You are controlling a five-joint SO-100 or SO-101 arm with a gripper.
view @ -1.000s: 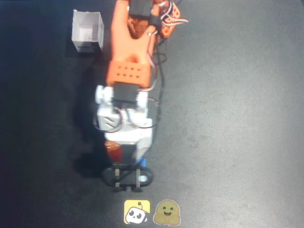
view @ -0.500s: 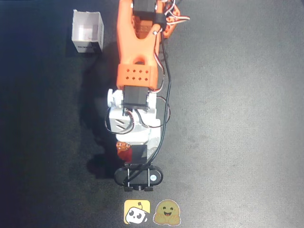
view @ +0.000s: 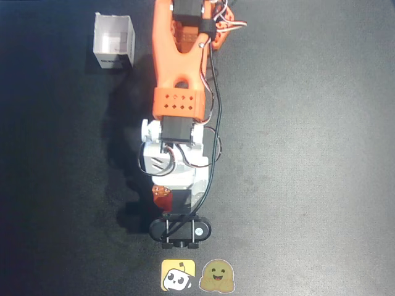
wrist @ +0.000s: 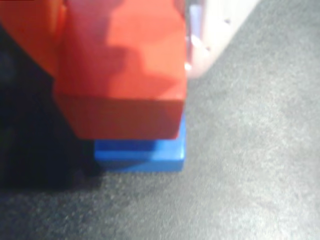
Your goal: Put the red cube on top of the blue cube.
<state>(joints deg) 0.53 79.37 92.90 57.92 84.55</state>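
Table: dark, matte, speckled surface, filling the overhead view and showing as grey ground in the wrist view.

Arm: orange upper links and a white wrist section, reaching from the top edge down the middle of the overhead view and casting a shadow to its left. Black and white wires are running along its right side.

White box: open-topped, sitting at upper left of the overhead view, well apart from the cubes.

Stickers: two, one yellow and one olive, lying side by side at the bottom edge, just below the black camera bracket at the arm's tip.

Gripper: pointing down under the white wrist. In the wrist view an orange finger is pressing the left face of the red cube and a pale finger is sitting against its right face, so the gripper is clasping the cube between narrow-set fingers.

Red cube: filling the upper half of the wrist view, sitting directly over the blue cube.

Blue cube: resting on the table, mostly covered by the red one; whether the two are touching cannot be told.
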